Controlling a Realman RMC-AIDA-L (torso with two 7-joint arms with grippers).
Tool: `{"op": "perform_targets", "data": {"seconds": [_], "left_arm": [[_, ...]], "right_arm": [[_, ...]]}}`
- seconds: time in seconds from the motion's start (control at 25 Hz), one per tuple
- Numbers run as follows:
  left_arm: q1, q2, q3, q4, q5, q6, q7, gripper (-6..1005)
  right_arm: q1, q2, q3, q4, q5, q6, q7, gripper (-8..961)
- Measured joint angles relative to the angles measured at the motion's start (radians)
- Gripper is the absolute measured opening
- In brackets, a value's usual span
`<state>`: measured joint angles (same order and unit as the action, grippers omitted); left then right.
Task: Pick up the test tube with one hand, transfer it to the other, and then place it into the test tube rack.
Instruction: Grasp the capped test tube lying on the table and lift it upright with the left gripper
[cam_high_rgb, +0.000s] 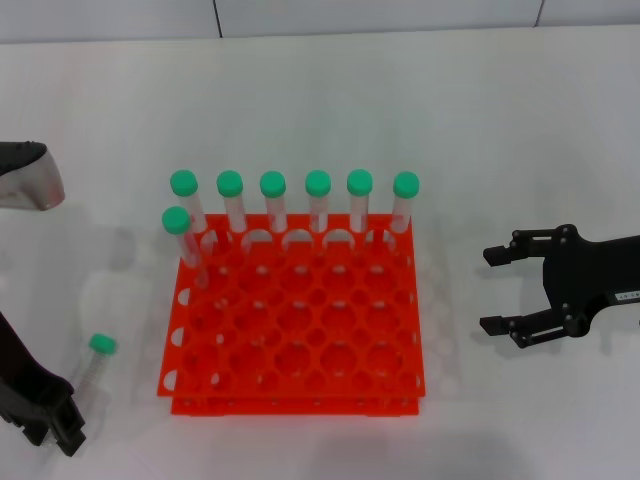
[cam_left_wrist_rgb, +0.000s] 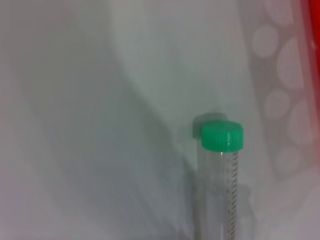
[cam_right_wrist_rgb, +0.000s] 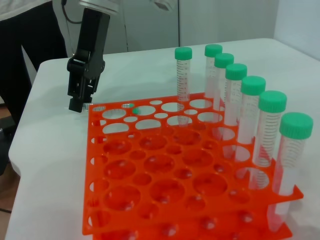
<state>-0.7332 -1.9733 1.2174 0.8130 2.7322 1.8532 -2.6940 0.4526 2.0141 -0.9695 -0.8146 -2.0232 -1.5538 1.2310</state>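
- 7 green-capped tubes (cam_high_rgb: 272, 200) stand upright in the test tube rack (cam_high_rgb: 296, 330) at mid-table: 6 along its far row, 1 just in front of them at the left.
- You'll find the test tube (cam_high_rgb: 95, 358) lying on the table (cam_high_rgb: 500, 110) left of the rack, near the front edge.
- Your left claw (cam_high_rgb: 62, 432) sits by its base; it is partly open.
- Your right claw (cam_high_rgb: 498, 290) hangs spread, right of the rack.
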Motion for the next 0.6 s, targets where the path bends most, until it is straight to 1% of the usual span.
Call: {"op": "perform_targets", "data": {"seconds": [0.2,0.24,0.44,0.6], "left_arm": [[0.000,-0.007,0.001,-0.002,0.032,-0.002,0.001,332],[0.004,-0.011,0.001,-0.002,0.043,-0.005,0.003,326],[0.002,-0.014,0.001,-0.002,0.046,-0.015,0.005,296],[0.000,-0.015,0.001,-0.002,0.047,-0.020,0.006,220]], "right_arm": [[-0.001,0.000,0.000,0.000,0.000,0.000,0.001,840],[-0.001,0.000,0.000,0.000,0.000,0.000,0.001,840],[-0.001,0.000,0.000,0.000,0.000,0.000,0.001,840],[-0.001,0.000,-0.002,0.000,0.000,-0.002,0.001,840]]}}
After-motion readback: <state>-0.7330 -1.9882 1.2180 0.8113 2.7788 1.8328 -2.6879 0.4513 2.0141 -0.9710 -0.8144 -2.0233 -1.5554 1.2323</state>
